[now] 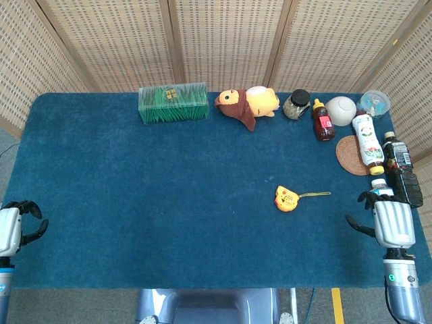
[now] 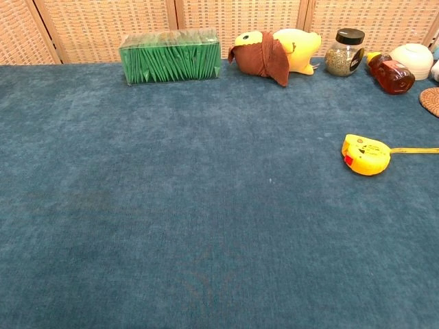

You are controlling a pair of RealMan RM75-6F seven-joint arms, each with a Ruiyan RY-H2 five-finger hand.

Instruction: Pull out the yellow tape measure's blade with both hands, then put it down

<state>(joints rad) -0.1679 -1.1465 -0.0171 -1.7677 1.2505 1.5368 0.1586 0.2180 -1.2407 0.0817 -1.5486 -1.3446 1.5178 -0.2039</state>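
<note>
The yellow tape measure [image 1: 285, 199] lies on the blue table [image 1: 169, 202], right of centre, red patch on its case, a short looped strap sticking out to the right. The right hand [image 1: 391, 223] holds nothing at the table's right edge, dark fingers curled loosely. The left hand [image 1: 10, 228] sits empty at the left edge, fingers curled. Wicker screens [image 1: 223, 40] stand behind.

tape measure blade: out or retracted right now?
Retracted. A thin yellow strap runs from the tape measure toward the right hand, lying flat on the blue table; neither hand touches it.
</note>
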